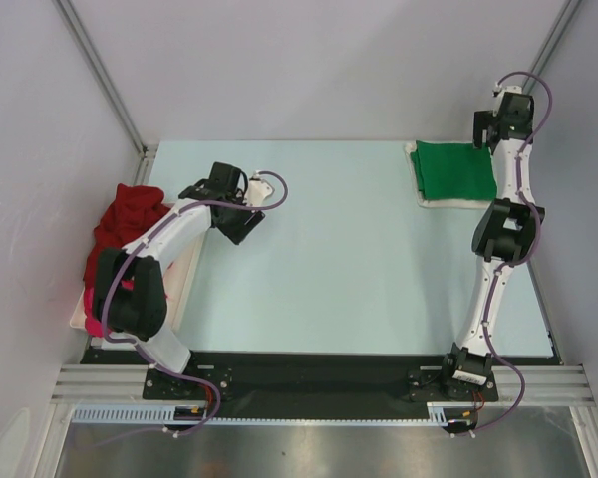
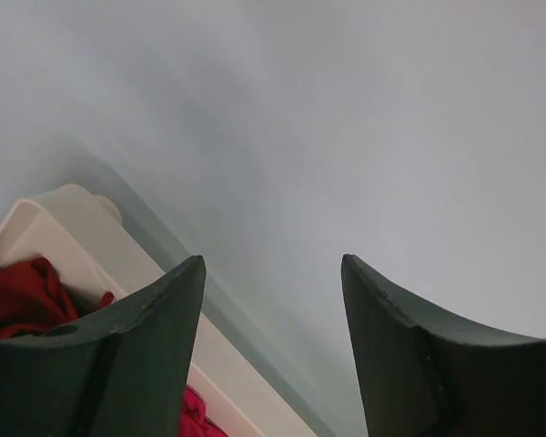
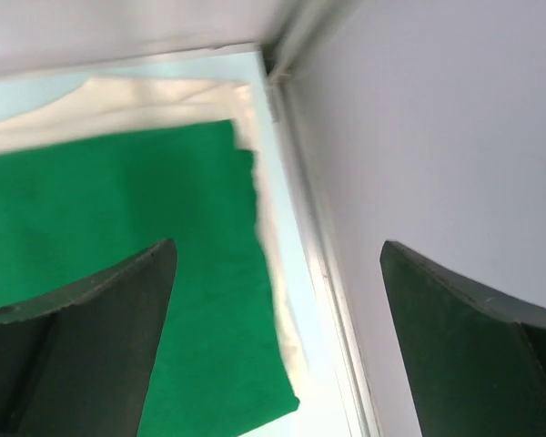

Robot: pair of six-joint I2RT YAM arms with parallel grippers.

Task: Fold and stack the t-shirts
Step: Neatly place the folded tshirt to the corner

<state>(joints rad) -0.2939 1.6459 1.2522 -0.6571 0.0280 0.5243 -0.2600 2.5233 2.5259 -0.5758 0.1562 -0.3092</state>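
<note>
green shirt [image 1: 456,171]: folded flat in the table's [image 1: 329,249] far right corner, on the cream shirt [image 3: 164,91], whose edges show around it.
red shirt [image 1: 130,214]: crumpled in the tray [image 2: 64,218] at the left edge, pink shirt [image 2: 196,414] beside it.
left gripper [image 2: 273,264]: fingers wide, holding nothing, above bare table beside the tray.
right gripper [image 3: 278,250]: fingers wide, holding nothing, above the green shirt's right edge.

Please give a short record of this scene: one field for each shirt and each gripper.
green shirt: folded, on the white shirt, far right corner of the table
white shirt: under the green one, edges showing
red shirt: crumpled in the tray, left side
pink shirt: in the tray, mostly hidden
left gripper: open, empty, near the tray
right gripper: open, empty, by the green shirt
</note>
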